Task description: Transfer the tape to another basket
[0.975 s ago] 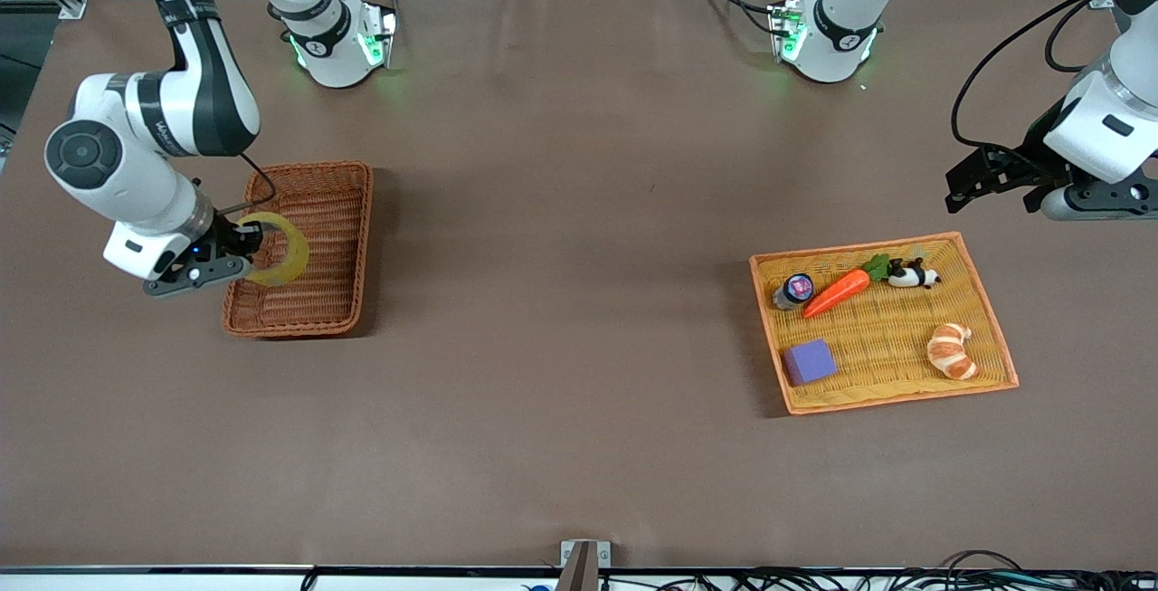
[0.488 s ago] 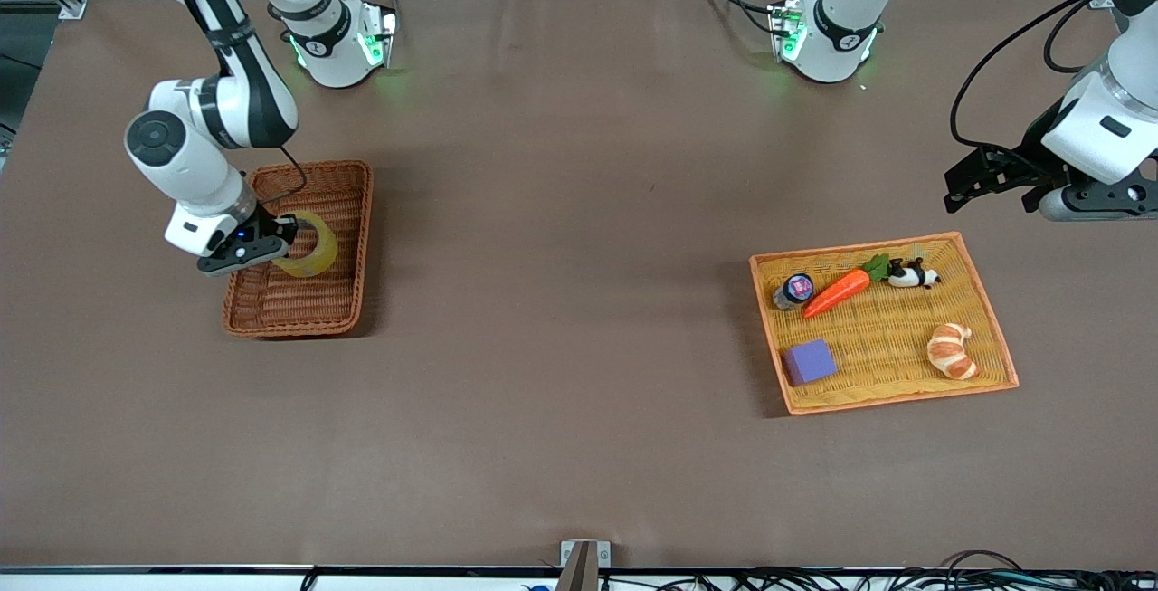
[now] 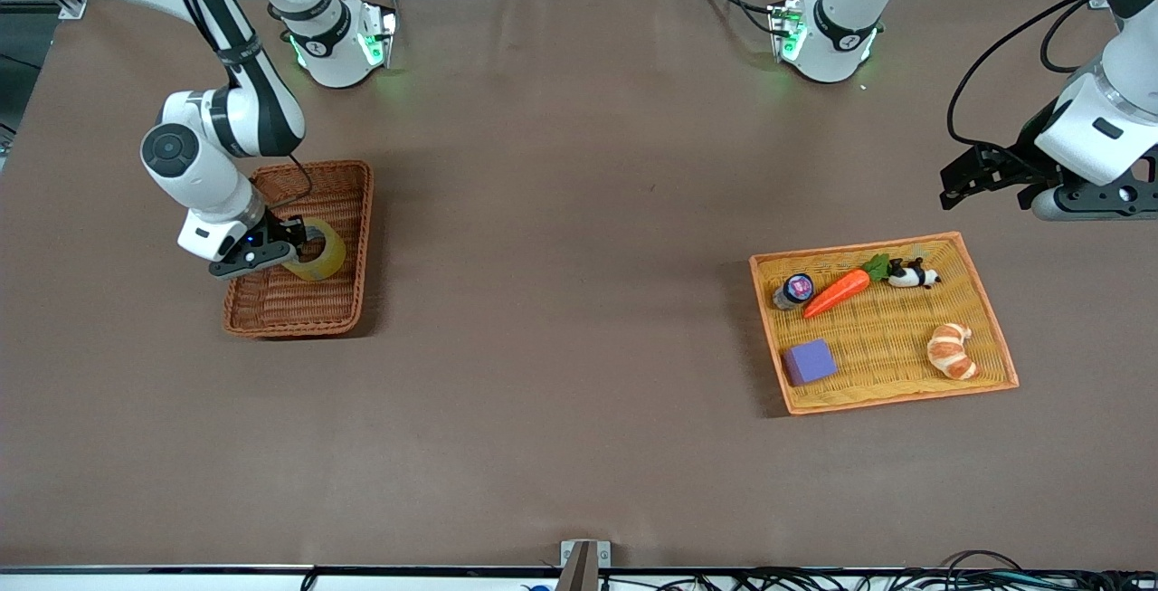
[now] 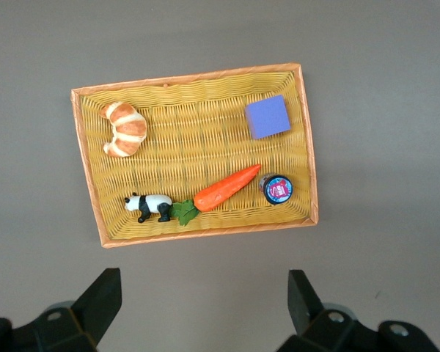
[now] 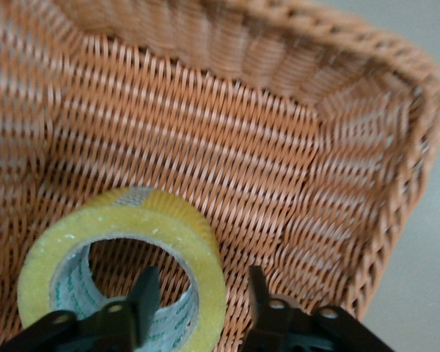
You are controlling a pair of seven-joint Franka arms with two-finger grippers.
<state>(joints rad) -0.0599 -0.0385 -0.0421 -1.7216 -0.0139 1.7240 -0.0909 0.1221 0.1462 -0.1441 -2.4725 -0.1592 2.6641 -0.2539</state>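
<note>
The tape (image 3: pixel 318 252), a yellowish roll, lies flat on the floor of the reddish-brown wicker basket (image 3: pixel 355 238) at the right arm's end of the table. It also shows in the right wrist view (image 5: pixel 125 257). My right gripper (image 3: pixel 294 245) is low in the basket. Its fingers straddle the roll's wall (image 5: pixel 199 293), one inside the ring and one outside, and both stand clear of it, so it is open. My left gripper (image 3: pixel 961 188) is open and empty and waits in the air over the bare table beside the yellow tray (image 3: pixel 986 301); the left wrist view (image 4: pixel 202 301) shows its jaws wide apart.
The yellow-orange woven tray (image 4: pixel 88 169) holds a carrot (image 3: pixel 837 292), a toy panda (image 3: pixel 912 275), a croissant (image 3: pixel 952 350), a purple block (image 3: pixel 809 361) and a small round jar (image 3: pixel 796 289). Brown table lies between the basket and the tray.
My right arm has swung in over the basket and come down, bringing the tape from above the basket to its floor. The left gripper has barely shifted.
</note>
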